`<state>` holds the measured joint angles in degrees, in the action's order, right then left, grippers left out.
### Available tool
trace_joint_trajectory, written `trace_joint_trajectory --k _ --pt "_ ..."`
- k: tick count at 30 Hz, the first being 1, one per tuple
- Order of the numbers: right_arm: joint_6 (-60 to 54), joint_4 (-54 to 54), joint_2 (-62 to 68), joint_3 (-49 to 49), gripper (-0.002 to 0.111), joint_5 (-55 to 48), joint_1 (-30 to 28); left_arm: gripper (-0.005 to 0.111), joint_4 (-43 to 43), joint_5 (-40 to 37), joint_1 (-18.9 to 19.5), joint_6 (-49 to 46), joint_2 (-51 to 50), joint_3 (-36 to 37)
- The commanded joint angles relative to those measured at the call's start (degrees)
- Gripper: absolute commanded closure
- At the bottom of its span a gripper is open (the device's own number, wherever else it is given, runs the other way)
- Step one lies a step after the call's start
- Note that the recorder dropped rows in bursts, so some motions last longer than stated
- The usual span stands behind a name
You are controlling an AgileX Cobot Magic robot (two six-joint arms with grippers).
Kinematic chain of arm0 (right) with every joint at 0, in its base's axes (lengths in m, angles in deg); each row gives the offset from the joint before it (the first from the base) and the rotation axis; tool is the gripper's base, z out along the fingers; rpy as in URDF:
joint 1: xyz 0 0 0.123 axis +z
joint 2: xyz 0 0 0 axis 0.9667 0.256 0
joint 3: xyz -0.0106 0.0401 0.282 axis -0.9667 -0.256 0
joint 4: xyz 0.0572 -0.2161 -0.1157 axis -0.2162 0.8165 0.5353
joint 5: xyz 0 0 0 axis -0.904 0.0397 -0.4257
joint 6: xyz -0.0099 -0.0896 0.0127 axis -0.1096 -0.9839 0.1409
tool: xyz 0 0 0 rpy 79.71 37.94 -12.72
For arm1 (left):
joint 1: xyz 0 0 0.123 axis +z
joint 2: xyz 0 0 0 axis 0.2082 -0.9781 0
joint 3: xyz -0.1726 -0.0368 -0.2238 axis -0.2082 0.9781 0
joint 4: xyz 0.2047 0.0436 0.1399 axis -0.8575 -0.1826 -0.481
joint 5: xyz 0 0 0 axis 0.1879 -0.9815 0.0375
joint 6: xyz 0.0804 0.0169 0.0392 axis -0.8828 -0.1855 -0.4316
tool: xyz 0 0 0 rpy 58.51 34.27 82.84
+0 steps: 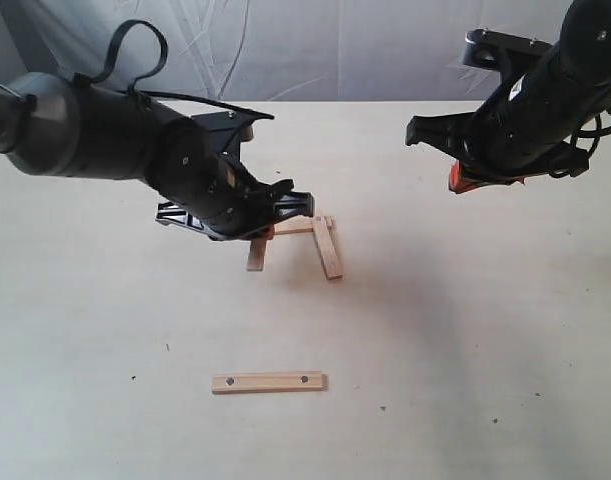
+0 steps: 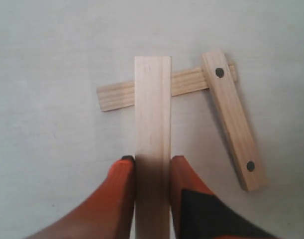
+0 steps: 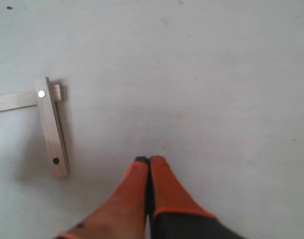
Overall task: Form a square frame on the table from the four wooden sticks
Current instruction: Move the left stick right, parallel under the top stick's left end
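Placing the third side seems the step in hand: the left end effector [image 2: 152, 164] grasps a stick [image 2: 152, 109] crossing the crosswise stick [image 2: 117, 95], whose other end carries the holed stick [image 2: 234, 119]; next it needs setting square and releasing, then the last stick [image 1: 268, 382], well apart on the tabletop [image 1: 485, 330], needs fetching, the right end effector [image 3: 150, 160] being clenched empty.

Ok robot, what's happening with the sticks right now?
Left gripper shut on held stick. Right gripper shut, empty. Last stick lies apart, unplaced.
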<state>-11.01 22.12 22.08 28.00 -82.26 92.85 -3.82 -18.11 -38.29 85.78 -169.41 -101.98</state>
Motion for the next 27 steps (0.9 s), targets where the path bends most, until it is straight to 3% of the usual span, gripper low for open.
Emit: trace_joint_trajectory --k 1,27 --pt "-0.3 0.1 -0.1 -0.2 0.108 0.5 -0.3 0.107 0.9 3.6 -0.2 1.9 -2.8 0.0" --pt "-0.3 0.3 -0.1 -0.2 0.108 0.5 -0.3 0.107 -0.9 6.5 -0.1 5.4 -6.1 0.0"
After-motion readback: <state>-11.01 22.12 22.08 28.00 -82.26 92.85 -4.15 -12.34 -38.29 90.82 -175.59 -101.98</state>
